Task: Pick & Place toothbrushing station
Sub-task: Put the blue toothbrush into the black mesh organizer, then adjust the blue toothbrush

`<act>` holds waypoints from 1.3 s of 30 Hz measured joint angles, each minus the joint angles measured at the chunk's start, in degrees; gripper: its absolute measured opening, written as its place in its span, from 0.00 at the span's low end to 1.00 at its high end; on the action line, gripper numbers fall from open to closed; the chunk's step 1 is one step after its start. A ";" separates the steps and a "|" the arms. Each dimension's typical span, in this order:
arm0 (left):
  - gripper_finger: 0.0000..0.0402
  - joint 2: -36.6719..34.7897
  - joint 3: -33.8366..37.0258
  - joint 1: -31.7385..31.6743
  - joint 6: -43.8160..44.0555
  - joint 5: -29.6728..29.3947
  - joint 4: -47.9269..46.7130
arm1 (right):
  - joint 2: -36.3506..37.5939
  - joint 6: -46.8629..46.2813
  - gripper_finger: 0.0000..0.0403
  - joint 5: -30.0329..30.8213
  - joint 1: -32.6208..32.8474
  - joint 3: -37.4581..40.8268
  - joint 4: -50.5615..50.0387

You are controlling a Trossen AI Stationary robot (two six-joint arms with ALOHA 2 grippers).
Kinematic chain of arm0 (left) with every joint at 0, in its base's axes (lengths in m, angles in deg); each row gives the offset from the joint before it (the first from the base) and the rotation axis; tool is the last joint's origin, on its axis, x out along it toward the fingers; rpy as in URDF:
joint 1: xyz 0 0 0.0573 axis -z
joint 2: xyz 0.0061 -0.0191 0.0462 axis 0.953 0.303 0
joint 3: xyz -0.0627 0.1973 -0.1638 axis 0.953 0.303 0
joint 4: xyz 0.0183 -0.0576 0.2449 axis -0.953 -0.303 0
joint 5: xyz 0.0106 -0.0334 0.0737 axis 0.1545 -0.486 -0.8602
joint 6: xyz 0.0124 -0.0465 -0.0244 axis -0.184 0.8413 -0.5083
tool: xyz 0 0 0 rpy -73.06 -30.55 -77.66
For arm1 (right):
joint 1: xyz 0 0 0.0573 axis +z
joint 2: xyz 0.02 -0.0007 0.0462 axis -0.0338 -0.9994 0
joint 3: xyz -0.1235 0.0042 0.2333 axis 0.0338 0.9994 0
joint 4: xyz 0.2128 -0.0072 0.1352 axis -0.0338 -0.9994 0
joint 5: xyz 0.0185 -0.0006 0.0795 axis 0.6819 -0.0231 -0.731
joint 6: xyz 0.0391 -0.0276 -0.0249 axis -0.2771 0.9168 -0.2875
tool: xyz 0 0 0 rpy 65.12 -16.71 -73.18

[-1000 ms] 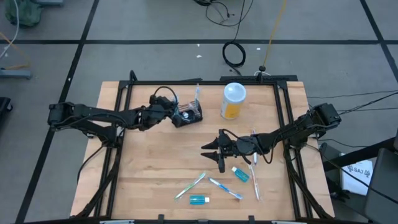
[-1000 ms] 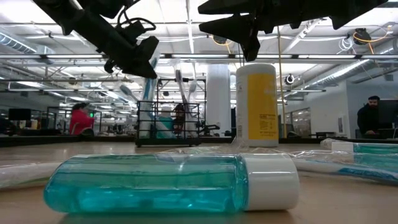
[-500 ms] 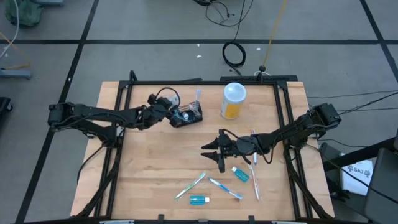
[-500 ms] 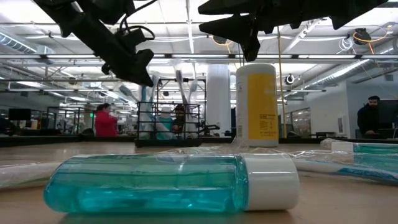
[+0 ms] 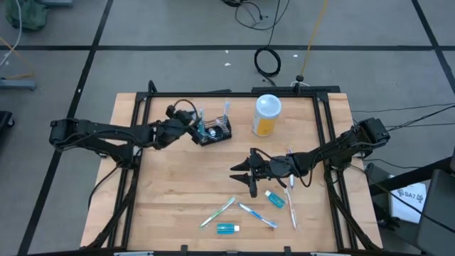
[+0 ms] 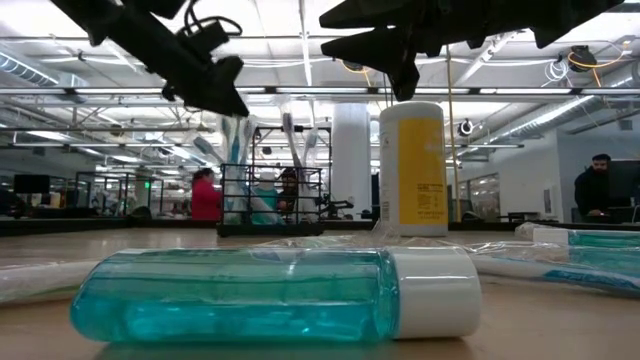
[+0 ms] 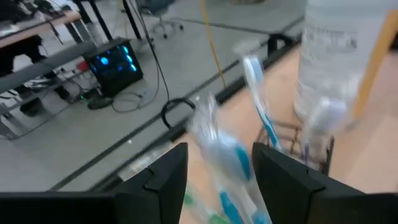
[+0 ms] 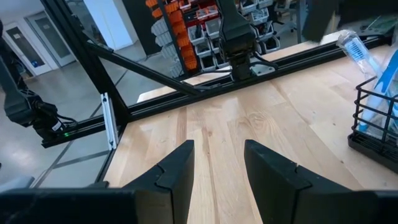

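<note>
1. The toothbrushing station [image 5: 215, 131] stands near the table's [image 5: 178, 192] far edge, left of the yellow white-lidded container [image 5: 266, 115], toothbrushes upright inside.
2. The left gripper [image 5: 195, 128] sits just beside the station's left side, fingers parted, gripping nothing.
3. The right gripper [image 5: 242, 173] hovers mid-table, fingers parted, empty.

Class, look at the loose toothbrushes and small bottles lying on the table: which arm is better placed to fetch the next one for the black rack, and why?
The right arm, probably. Its open gripper hovers mid-table just beside the toothbrushes and small bottles, while the left gripper, open, sits at the black rack at the table's far side, farther from them.
</note>
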 joint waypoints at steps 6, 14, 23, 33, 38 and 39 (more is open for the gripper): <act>0.46 -6.00 -0.07 0.42 0.12 -0.41 -1.28 | 0.00 0.00 0.33 0.00 0.00 0.00 -0.03; 0.46 -8.35 -0.09 2.09 14.70 0.39 -14.52 | 0.00 -0.01 0.33 0.00 0.00 0.00 -0.02; 0.46 -3.20 -0.07 2.03 19.98 2.65 -21.11 | 0.00 -0.01 0.33 0.00 0.00 0.00 0.00; 0.39 0.27 -0.07 -0.33 20.39 7.27 -20.65 | 0.00 -0.01 0.33 0.00 0.00 0.00 -0.57; 0.25 0.32 -0.07 -1.47 20.36 13.03 -20.59 | 0.00 -0.01 0.33 0.00 0.00 0.00 -0.73; 0.22 0.32 -0.07 -1.45 20.27 13.41 -20.46 | 0.00 -0.01 0.33 0.00 0.00 0.00 -0.81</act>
